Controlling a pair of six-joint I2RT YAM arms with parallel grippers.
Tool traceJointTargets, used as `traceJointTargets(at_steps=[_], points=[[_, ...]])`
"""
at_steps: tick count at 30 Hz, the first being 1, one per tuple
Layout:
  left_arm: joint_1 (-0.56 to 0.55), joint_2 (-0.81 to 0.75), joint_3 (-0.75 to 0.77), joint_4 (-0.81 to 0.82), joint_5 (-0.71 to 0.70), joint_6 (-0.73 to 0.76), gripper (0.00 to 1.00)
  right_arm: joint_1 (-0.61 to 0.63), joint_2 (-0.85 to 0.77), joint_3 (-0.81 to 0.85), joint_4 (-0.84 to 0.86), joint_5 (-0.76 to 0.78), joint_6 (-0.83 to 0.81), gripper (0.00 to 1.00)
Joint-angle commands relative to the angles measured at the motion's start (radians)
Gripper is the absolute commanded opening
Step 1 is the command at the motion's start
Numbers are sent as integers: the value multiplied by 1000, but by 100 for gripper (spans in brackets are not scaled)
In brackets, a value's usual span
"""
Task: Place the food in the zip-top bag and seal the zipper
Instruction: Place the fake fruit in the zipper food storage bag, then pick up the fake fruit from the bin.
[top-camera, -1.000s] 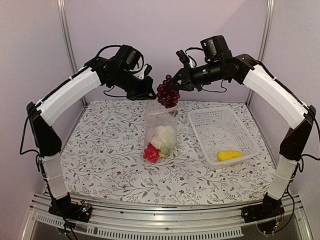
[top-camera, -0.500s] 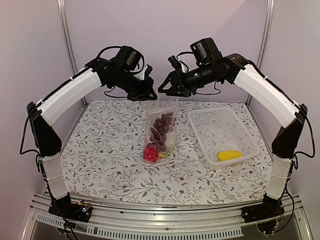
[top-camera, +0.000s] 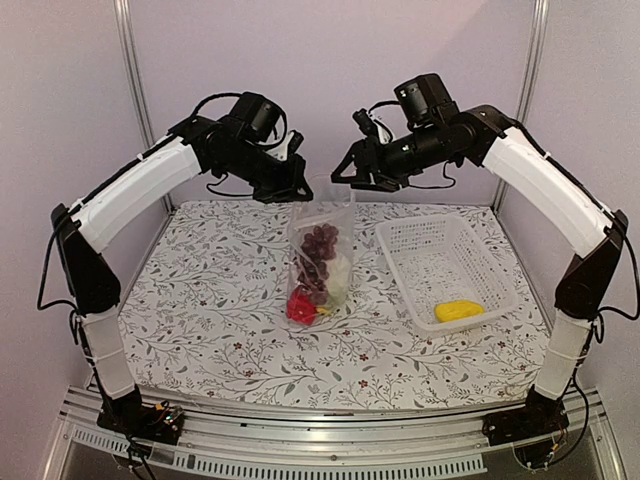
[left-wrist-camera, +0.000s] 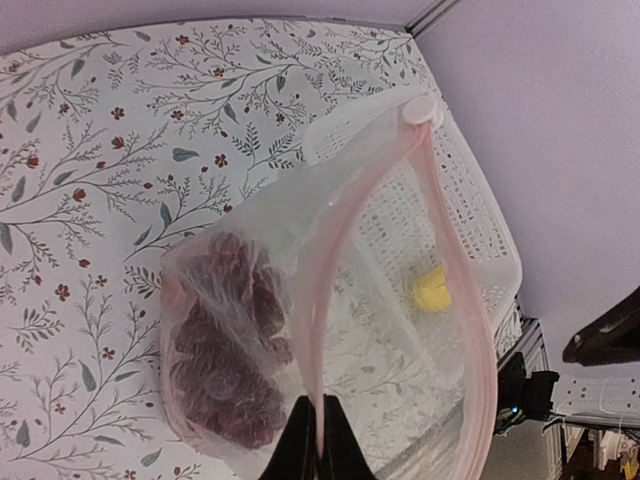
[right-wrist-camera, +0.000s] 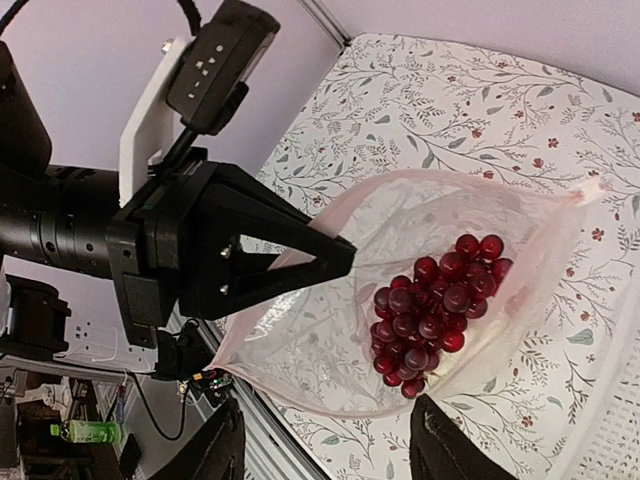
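While left hand (left-wrist-camera: 318, 445) pinches the zip-top bag (right-wrist-camera: 300, 340), right hand (top-camera: 342, 175) gapes empty.

Closed in by pale lilac walls (top-camera: 330, 60) across the upper frame. Silver upright posts (top-camera: 128, 60) at upper left and upper right. Mid-frame, a table (top-camera: 200, 300) under white leafy-sprig cloth. Along the bottom edge, a slotted aluminium rail (top-camera: 330, 418). Lit softly, evenly.

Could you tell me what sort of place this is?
Likely a lab robot cell: plain walls, an aluminium rail, and a left arm and right arm bagging toy grapes on a table.
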Motion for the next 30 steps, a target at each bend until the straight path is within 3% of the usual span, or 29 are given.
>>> traceJointTargets(at_steps=[1,9,18,25,30], points=[[11,-39,-16,13,13,8,4,-67,-135,-114,31,57,14,55],[8,-58,-40,13,3,35,4,-149,-288,-356,33,96,31,56],[8,-65,-44,14,13,36,4,-209,-440,-698,-118,274,-25,53],[7,-71,-54,13,19,40,4,-211,-419,-919,-226,376,-139,57],[6,-75,-60,17,25,35,4,-217,-363,-943,-232,468,-140,64]])
